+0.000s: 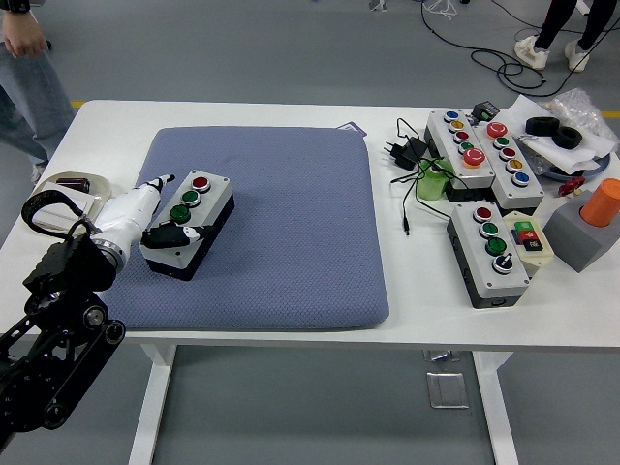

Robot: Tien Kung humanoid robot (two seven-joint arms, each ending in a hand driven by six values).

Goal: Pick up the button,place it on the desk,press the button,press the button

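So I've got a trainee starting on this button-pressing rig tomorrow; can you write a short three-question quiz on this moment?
1. True or false: the button box under the left hand lies on the blue mat.
2. Which button on that box is farthest from the robot? A) red B) green C) black
3. Fill in: the orange cylinder at the table's right edge stands on a ____ block.

Key
1. True. The box sits on the mat's left part, with the hand's fingers over its near end.
2. A, the red button.
3. Grey.
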